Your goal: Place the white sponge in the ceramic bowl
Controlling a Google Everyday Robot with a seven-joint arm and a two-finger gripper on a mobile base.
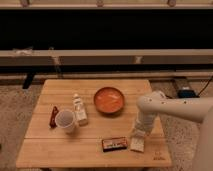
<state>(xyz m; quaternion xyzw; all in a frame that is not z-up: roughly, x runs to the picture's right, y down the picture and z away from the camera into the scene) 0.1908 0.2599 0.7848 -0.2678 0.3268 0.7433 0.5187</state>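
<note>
The white sponge (137, 145) is a small flat off-white pad lying near the front right edge of the wooden table (45, 150). My gripper (138, 135) hangs straight down from the white arm that reaches in from the right. It sits directly over the sponge, at or just above its top, and hides the sponge's far part. The ceramic bowl (108, 100) is a shallow orange dish with a darker rim. It stands empty at the table's middle back, up and to the left of the gripper.
A dark rectangular packet (114, 144) lies just left of the sponge. A white cup (65, 120), an upright white bottle-like item (79, 110) and a small red item (53, 116) stand on the left half. A dark wall and a ledge run behind the table.
</note>
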